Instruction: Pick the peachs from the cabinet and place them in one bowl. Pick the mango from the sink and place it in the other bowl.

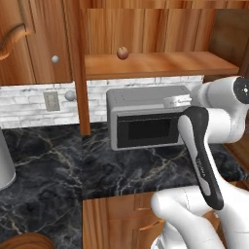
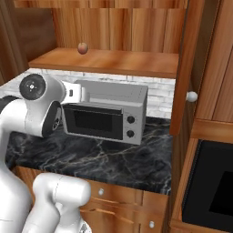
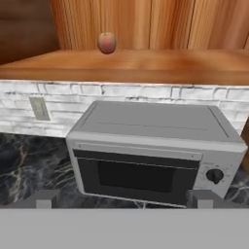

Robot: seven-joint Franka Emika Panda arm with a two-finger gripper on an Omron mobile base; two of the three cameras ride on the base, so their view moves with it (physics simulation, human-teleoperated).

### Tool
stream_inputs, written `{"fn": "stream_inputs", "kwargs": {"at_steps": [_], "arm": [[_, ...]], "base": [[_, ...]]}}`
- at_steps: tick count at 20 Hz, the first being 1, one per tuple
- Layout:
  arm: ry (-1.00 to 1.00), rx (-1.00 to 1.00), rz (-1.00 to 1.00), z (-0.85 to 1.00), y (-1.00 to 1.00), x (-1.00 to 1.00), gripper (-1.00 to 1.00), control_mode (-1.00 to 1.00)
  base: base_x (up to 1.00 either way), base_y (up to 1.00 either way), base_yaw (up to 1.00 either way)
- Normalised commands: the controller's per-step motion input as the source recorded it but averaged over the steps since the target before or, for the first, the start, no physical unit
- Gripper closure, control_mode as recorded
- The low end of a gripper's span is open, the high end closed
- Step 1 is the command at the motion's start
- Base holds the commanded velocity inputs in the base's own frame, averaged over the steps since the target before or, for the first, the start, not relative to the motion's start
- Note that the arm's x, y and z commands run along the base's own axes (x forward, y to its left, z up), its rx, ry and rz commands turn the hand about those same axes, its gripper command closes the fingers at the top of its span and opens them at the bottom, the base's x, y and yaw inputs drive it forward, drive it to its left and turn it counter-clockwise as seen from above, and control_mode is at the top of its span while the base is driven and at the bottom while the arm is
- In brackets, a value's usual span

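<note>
One round reddish-orange peach (image 3: 107, 42) sat upright on the plank shelf of the brown wooden cabinet (image 3: 160, 63), near its panelled back.

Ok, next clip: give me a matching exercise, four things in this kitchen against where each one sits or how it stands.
Things:
1. peach
2. microwave
3. wooden bowl
4. gripper

Places or states:
A. on the dark marble counter, under the shelf
B. open, holding nothing, facing the microwave
C. on the cabinet shelf, against the wood-panel back
D. at the bottom left corner of the left base view, partly cut off

Pairs: 1-C, 2-A, 3-D, 4-B
</note>
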Motion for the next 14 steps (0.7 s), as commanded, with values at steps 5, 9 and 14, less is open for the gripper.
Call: {"fn": "stream_inputs", "kwargs": {"at_steps": [5,9,14], "arm": [[0.0,-0.06,0.01,0.4,0.17,0.03,-1.0,-1.0],[-0.01,-0.05,0.07,0.4,0.16,0.0,-1.0,-1.0],[-0.05,-0.02,0.1,0.35,0.13,0.04,-1.0,-1.0]], "base": [[0.0,0.0,0.0],[0.0,0.0,0.0],[0.0,0.0,0.0]]}}
